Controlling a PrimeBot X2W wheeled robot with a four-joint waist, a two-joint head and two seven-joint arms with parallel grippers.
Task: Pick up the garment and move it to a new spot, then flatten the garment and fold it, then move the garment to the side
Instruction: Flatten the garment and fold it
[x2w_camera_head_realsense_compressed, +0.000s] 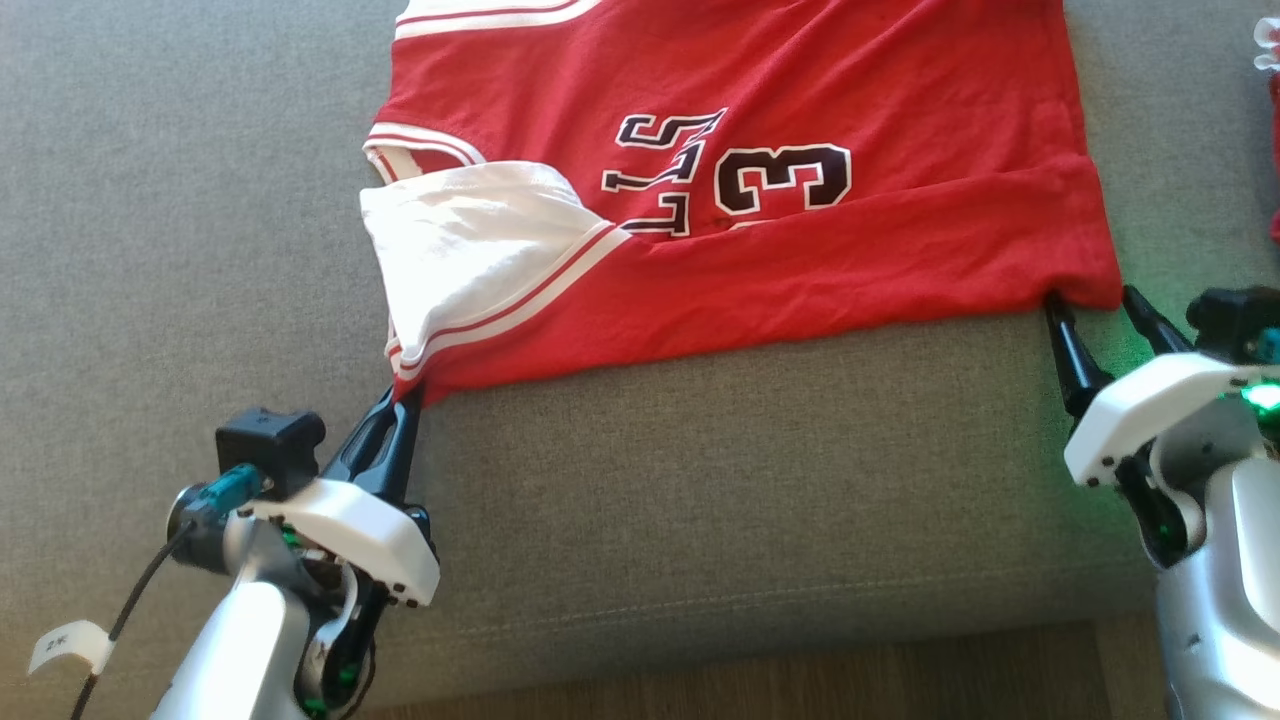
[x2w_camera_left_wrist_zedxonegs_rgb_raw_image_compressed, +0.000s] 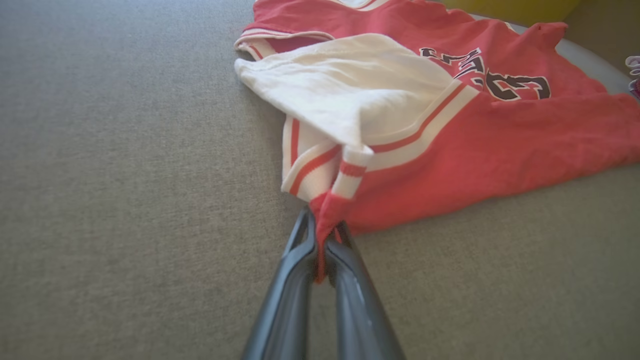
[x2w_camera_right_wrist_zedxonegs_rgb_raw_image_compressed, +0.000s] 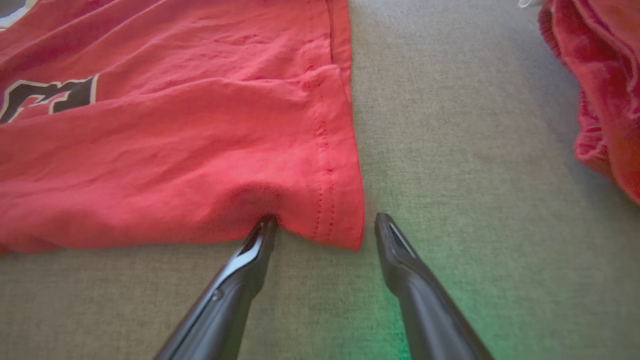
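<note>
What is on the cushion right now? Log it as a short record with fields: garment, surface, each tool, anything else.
garment: red jersey, spread out, number and lettering facing up, white panel folded over at its left side
surface: grey cushion
left tool: shut, pinching the jersey's near left corner
right tool: open, at the near right hem corner; one fingertip at the fabric's edge, the other on bare cushion
other: bunched red cloth off to the right, apart from the jersey

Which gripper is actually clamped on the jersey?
The left gripper, shut on the jersey at its striped corner; the right gripper stands open astride the hem corner.
</note>
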